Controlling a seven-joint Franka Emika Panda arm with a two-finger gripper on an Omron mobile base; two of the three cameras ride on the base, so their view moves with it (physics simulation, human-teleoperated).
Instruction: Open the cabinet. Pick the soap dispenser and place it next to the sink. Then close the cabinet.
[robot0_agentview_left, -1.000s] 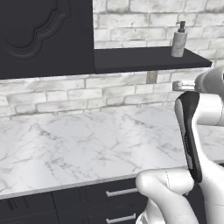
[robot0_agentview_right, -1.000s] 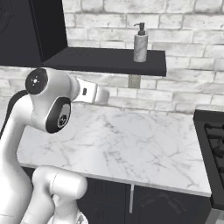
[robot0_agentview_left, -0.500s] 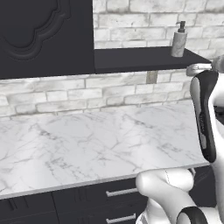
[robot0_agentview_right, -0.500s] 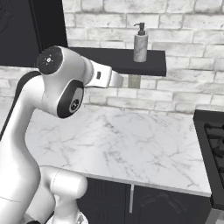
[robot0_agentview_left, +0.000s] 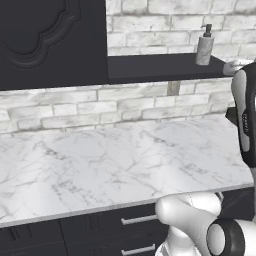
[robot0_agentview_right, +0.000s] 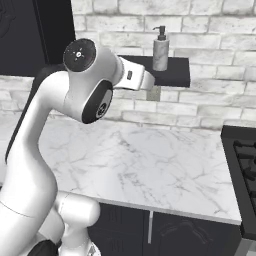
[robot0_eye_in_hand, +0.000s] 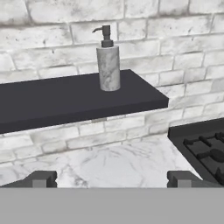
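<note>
Whitewashed brick backed the flat dark shelf board (robot0_eye_in_hand: 78, 98) where the light-grey stone-look soap dispenser (robot0_eye_in_hand: 108, 65) stood upright at twelve o'clock, so I held my two-finger gripper (robot0_eye_in_hand: 111, 178) spread, aimed.

Even, soft light fills all three rendered views, with no single source to be made out. The white brick wall (robot0_agentview_left: 165, 102) and the marble surface (robot0_agentview_left: 120, 165) read bright, and the surface carries a pale sheen in the hand view rather than hard glare. The black cabinet (robot0_agentview_left: 50, 42) door stays dark, its carved moulding barely lit. A faint shadow lies under the shelf (robot0_eye_in_hand: 78, 103) on the bricks. The soap dispenser (robot0_eye_in_hand: 108, 61) casts almost no shadow. Edges are slightly soft and textures coarse; straight lines stay straight to the frame edges
</note>
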